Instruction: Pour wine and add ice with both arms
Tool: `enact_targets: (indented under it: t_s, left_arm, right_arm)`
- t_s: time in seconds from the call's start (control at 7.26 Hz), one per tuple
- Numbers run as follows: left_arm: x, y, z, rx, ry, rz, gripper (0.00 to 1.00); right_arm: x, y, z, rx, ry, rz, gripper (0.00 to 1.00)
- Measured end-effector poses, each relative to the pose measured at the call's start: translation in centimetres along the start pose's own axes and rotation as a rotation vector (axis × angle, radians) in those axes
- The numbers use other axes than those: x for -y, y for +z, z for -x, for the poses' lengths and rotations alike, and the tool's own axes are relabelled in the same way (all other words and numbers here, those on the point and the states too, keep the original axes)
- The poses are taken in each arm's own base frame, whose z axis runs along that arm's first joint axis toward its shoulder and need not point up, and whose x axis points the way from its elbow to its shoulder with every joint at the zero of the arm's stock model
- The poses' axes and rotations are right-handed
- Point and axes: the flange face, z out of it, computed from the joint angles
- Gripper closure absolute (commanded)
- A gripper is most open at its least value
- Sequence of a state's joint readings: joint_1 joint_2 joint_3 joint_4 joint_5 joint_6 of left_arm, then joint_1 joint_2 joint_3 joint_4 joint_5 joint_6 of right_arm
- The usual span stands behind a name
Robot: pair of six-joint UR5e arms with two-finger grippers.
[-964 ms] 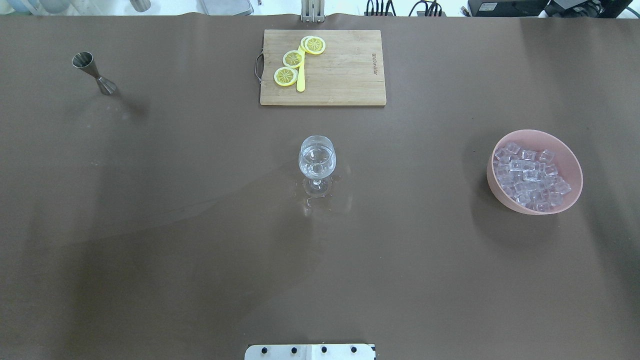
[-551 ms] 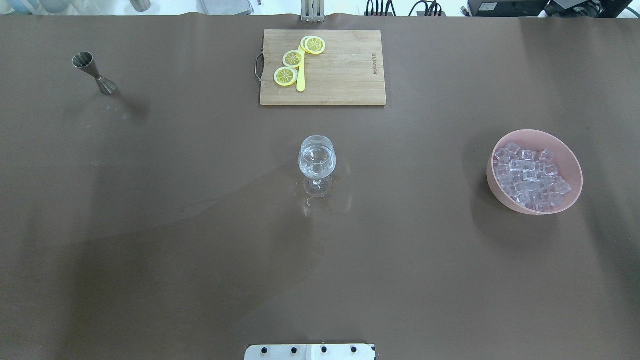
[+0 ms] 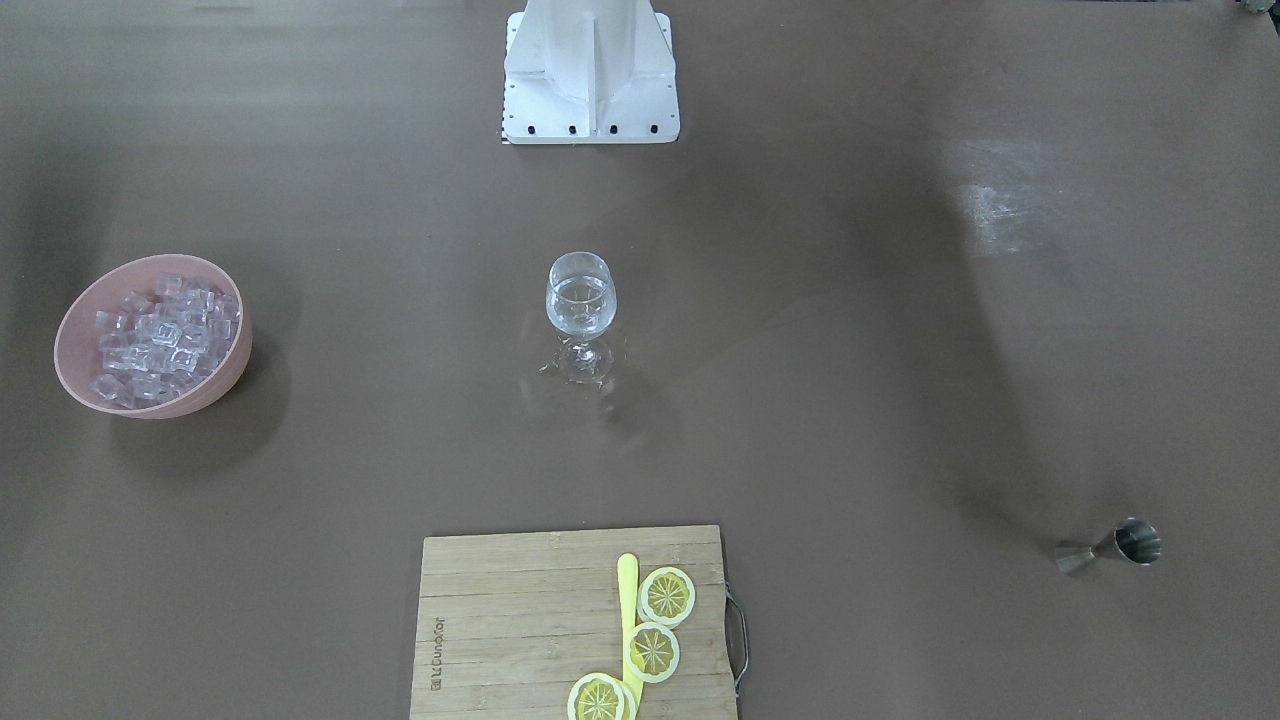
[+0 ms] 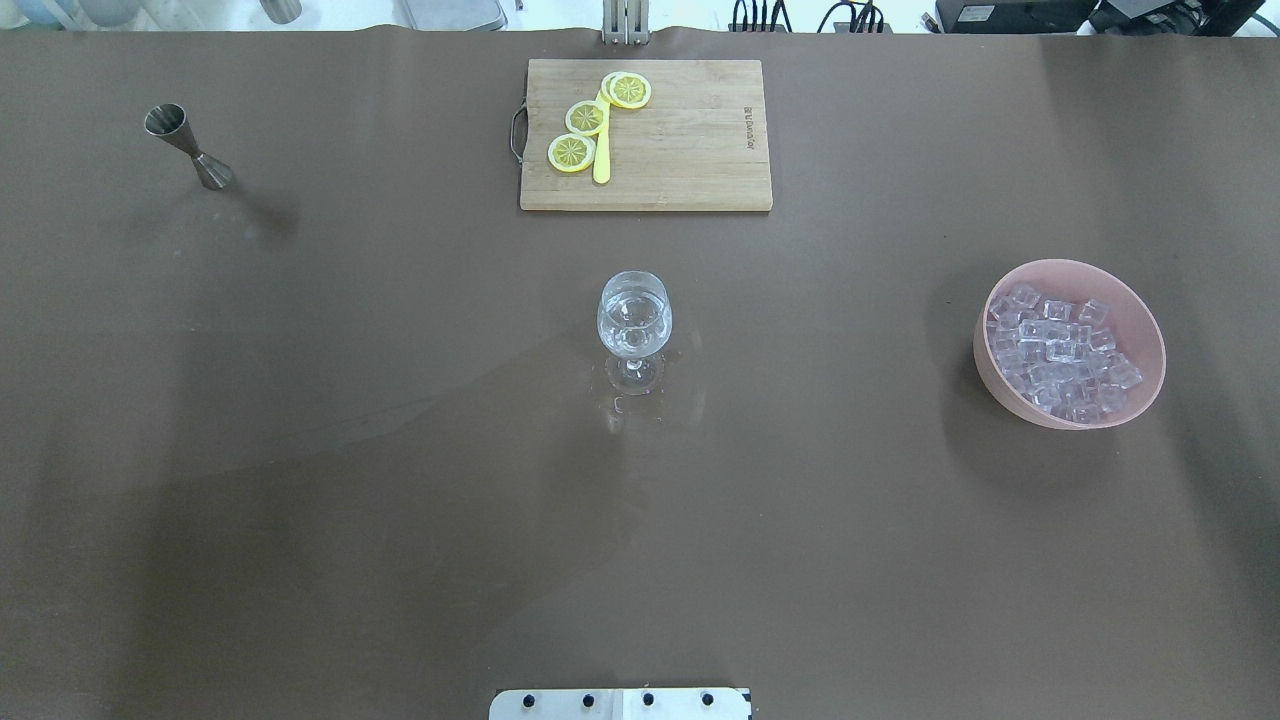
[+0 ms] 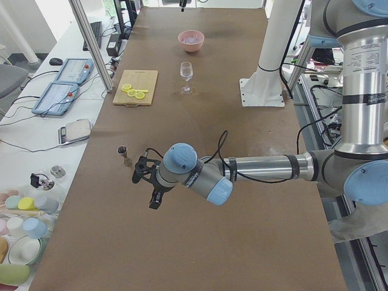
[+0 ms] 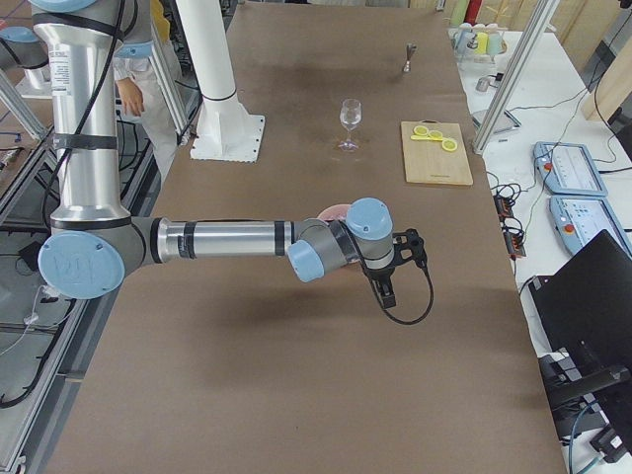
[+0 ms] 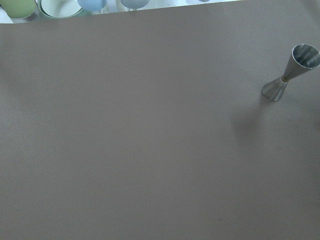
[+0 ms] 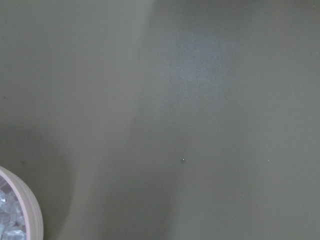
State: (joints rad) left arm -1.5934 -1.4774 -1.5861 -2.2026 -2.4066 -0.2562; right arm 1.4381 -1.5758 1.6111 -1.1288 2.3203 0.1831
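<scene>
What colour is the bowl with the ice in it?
The bowl is pale pink, and it shows best in the overhead view.

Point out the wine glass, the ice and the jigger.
wine glass (image 4: pixel 634 322): overhead exterior view, on the rounded bowl of the glass.
ice (image 4: pixel 1060 352): overhead exterior view, on the middle of the heap of cubes.
jigger (image 4: pixel 192 150): overhead exterior view, on its metal body near the narrow waist.
</scene>
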Motion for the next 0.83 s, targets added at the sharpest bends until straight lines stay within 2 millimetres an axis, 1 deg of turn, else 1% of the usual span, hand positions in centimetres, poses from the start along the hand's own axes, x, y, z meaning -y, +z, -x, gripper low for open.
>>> enact_targets:
  t_s: [0.55, 0.83]
  left_arm:
    - [0.1, 0.7, -0.1, -0.011, -0.084, 0.097, 0.01]
    - [0.1, -0.2, -1.2, 0.008, -0.164, 0.166, 0.01]
  right_arm:
    - [-0.9, 0.5, -1.1, -0.039, 0.016, 0.009, 0.00]
    - [-1.4, 0.7, -1.5, -0.046, 0.024, 0.015, 0.00]
